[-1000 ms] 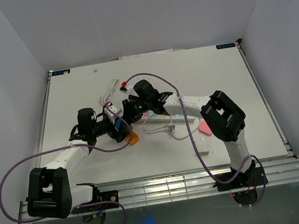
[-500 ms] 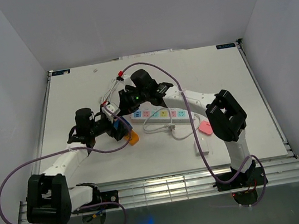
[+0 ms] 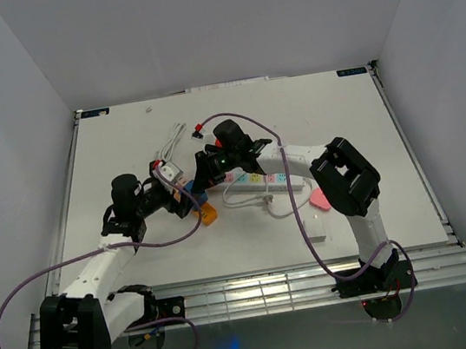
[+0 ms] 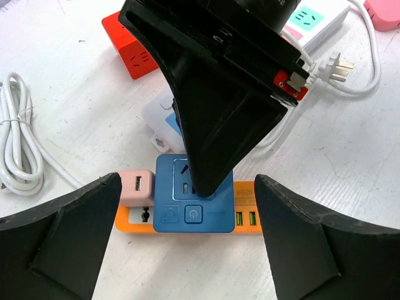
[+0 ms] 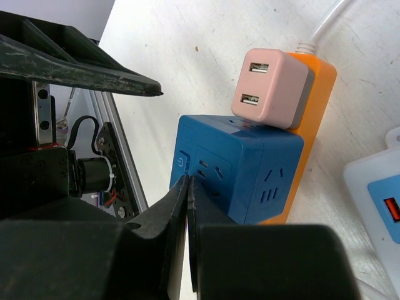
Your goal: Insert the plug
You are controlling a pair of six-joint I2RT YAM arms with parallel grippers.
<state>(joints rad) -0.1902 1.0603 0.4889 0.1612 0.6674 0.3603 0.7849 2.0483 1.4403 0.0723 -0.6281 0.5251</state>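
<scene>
Because the blue cube plug (image 4: 194, 206) sat directly beneath the tips of the right end effector (image 5: 187, 182), apparently touching them, we judged the right arm the nearer one for the coming press. Its fingers were pressed together with only a slit between them and nothing visibly held. The left end effector (image 3: 184, 201) was spread wide and empty, its fingers (image 4: 69, 231) flanking the cube without touching it. The cube rested on the orange power strip (image 4: 250, 220), whose long axis ran from one left finger towards the other. A pink USB adapter (image 4: 136, 186) sat just beside the cube on the same strip. Whether the cube was fully seated we could not tell.
</scene>
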